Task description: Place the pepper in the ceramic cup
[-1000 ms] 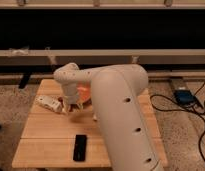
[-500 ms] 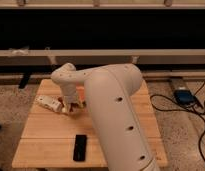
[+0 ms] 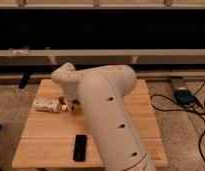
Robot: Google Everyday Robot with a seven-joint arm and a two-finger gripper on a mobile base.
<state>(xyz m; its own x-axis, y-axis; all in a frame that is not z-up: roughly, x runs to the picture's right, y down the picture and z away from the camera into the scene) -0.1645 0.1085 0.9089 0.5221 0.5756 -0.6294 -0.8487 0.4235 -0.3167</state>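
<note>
My white arm fills the middle of the view and reaches down to the left part of the wooden table. The gripper sits low over the table, just right of a lying white bottle. A small dark red piece, seemingly the pepper, shows between the bottle's end and the gripper; whether it is held I cannot tell. The ceramic cup is hidden behind my arm or out of view.
A black flat device lies near the table's front edge. Cables and a blue box lie on the floor at the right. A dark wall with rails stands behind.
My arm has swung left and slightly lower. It now covers the orange bowl that showed earlier. The gripper has stayed next to the bottle.
</note>
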